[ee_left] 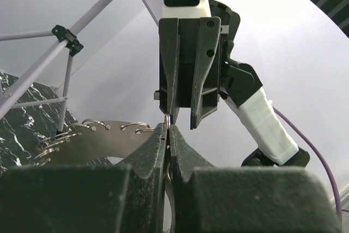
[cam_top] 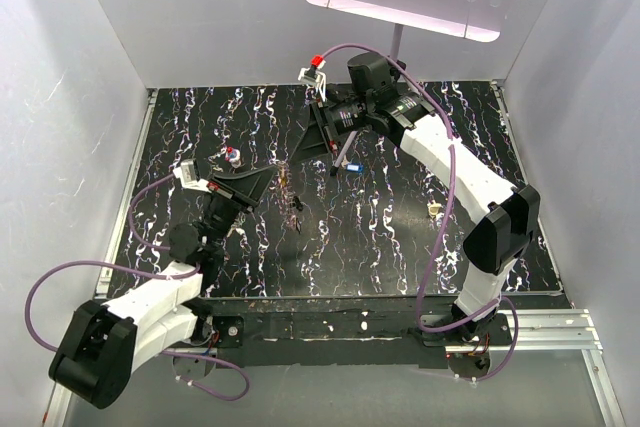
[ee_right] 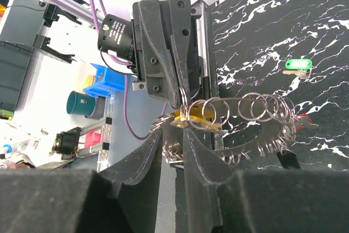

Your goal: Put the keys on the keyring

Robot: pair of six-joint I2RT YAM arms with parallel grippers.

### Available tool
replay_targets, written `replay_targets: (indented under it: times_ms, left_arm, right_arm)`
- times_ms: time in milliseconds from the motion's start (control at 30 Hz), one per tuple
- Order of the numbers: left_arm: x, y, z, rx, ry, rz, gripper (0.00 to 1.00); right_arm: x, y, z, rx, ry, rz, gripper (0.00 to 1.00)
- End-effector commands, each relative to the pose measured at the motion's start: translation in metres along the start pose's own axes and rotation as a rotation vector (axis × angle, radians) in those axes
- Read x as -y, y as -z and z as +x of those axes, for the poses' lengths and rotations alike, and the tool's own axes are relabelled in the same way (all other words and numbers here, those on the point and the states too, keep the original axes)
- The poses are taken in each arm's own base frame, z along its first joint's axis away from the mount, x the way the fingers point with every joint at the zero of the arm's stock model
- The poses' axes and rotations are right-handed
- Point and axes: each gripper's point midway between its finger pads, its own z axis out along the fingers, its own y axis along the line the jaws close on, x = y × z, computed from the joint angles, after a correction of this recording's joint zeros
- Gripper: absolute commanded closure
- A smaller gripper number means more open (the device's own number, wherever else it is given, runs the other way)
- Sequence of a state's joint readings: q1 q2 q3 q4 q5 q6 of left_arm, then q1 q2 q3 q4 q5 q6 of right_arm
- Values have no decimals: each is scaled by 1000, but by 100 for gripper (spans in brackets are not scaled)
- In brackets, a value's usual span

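Note:
The keyring (ee_right: 248,144) is a flat grey disc with wire rings round its rim, held up between the two arms; it also shows in the left wrist view (ee_left: 103,140). My left gripper (ee_left: 168,126) is shut on one wire ring at the rim, and it faces me in the right wrist view (ee_right: 182,101). A yellow key (ee_right: 200,122) hangs at that ring. My right gripper (ee_right: 173,135) is just short of it, jaws a little apart, with nothing clearly gripped. In the top view the left gripper (cam_top: 283,179) and right gripper (cam_top: 318,145) meet tip to tip.
A green key (ee_right: 299,65) lies on the black marbled table. A blue key (cam_top: 350,165), a red key (cam_top: 233,155) and a beige key (cam_top: 435,210) lie apart on the table. A stand with black clamps is behind. White walls enclose the table.

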State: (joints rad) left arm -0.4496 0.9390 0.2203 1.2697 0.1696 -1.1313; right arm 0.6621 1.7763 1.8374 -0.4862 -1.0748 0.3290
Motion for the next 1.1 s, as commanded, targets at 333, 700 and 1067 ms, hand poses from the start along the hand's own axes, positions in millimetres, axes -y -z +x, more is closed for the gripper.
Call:
replay_targets:
  times_ms: [333,700,1067]
  left_arm:
    - [58,-8,-18,51,-16,232,100]
    - [58,-7,-17,49,-15,235,100]
    - [56,-5,-17,53,-20,228,100]
  right_arm:
    - [7,-1,-7,32,12,53,72]
    - [10,-7,1,13,-5,57,70]
    - [2,-9,9,-5,2,25,83]
